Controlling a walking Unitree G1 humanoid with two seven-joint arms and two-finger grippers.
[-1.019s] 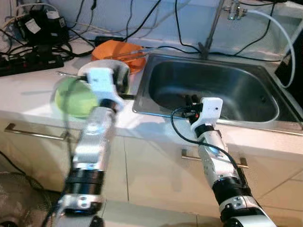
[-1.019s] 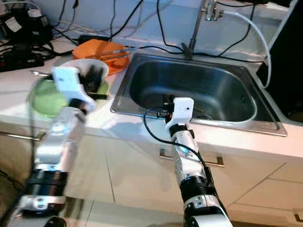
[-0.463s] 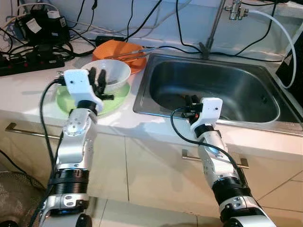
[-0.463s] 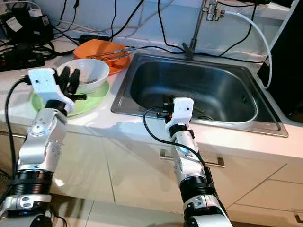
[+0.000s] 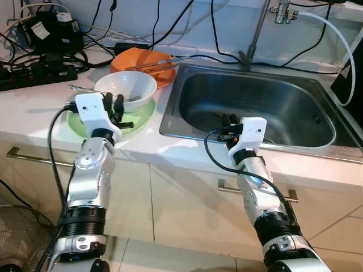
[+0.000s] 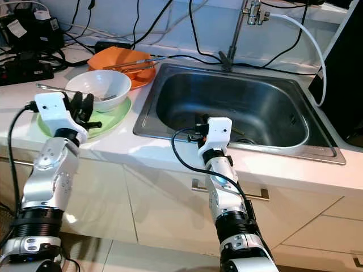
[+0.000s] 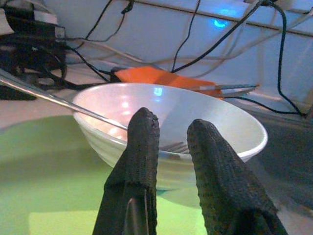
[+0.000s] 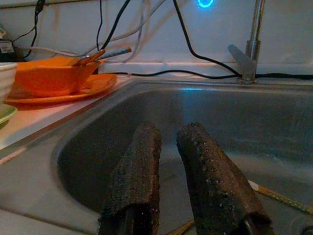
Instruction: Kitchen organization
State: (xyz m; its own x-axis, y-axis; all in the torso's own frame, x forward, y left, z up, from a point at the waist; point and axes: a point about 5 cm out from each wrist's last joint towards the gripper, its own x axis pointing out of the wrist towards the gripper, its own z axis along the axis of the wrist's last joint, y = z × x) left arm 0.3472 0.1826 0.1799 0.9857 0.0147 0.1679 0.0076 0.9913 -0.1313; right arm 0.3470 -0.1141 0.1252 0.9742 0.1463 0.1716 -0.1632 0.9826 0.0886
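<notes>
my left tool (image 5: 113, 106), nearly closed and empty, faces the white bowl (image 5: 125, 90) on the green plate (image 5: 139, 116) beside the sink (image 5: 255, 107); i'd open wider, approach level.

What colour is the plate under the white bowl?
Light green. The round flat plate under the white ceramic bowl shows best in the right eye view.

No text, label, brand or number can be read anywhere

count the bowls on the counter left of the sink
2: a white bowl standing on the green plate by the left gripper, and an orange bowl behind it on an orange plate.
</notes>
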